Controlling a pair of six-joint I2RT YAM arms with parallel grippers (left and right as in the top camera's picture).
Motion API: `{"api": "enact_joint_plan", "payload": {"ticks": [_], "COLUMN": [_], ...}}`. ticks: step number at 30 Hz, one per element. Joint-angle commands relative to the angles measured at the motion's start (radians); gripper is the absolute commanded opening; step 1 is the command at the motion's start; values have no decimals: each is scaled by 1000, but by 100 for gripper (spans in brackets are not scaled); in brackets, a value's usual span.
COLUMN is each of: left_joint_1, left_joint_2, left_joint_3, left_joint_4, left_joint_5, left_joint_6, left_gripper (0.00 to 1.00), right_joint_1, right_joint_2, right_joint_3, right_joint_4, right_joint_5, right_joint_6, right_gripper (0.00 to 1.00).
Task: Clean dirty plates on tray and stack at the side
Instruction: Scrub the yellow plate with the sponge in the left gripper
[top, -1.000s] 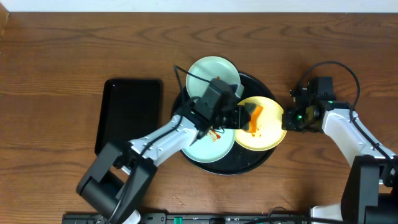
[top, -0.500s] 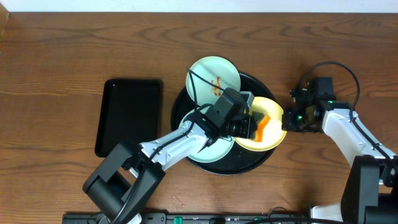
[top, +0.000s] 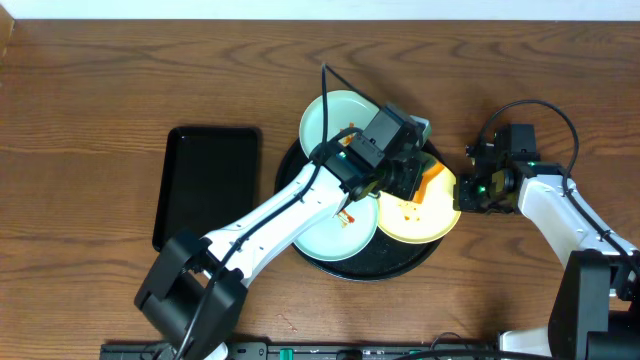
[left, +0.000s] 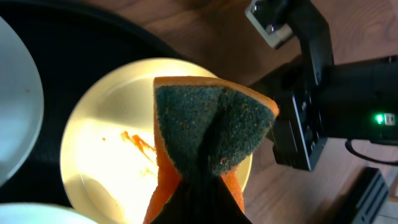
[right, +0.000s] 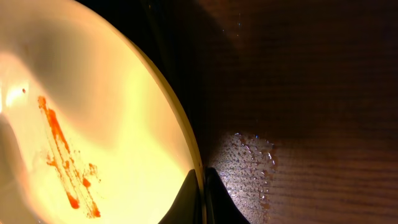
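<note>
In the overhead view, the round black tray (top: 395, 262) stands in the middle of the table (top: 100, 80). A rectangular black tray (top: 205, 185) lies well apart on its left. The yellow plate (top: 415, 222) lies in the right part of the round tray. The lower mint-green plate (top: 330, 238) lies in the left part, and the upper mint-green plate (top: 330, 120) sits over the far rim. The left claw (top: 412, 180) is closed on an orange sponge (top: 430, 180) above the yellow plate's far edge. The right claw (top: 461, 192) meets this plate's right rim.

In the left wrist view, the sponge is pinched into a fold with its dark green face up, over the yellow plate. This plate carries a sauce streak (left: 138, 143). I cannot tell if the sponge touches the plate.

In the right wrist view, the two fingers (right: 219, 204) are clamped on the yellow plate's rim, one on each side of it, and the wooden table is just beyond.
</note>
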Motion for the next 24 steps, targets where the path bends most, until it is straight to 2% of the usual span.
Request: {"api": "enact_joint_plan", "payload": {"ticks": [1,19,24], "left_joint_1": [-2,-109,-83], "left_joint_2": [66,230,247], "left_joint_3": [9,8,8], "left_joint_4": [-15,29,22], "left_joint_5": [-27,-30,-130], "left_joint_6": [36,7,7], "left_gripper": [7,8,8], "right_joint_1": [10,10,10], "right_joint_2": [-14,-14,-14], "right_joint_3": [7,7,7], "right_joint_4": [-6,-6,-9], "right_joint_5": [-5,-5,-5], "right_joint_6": [12,12,12], "right_gripper": [1,1,1]}}
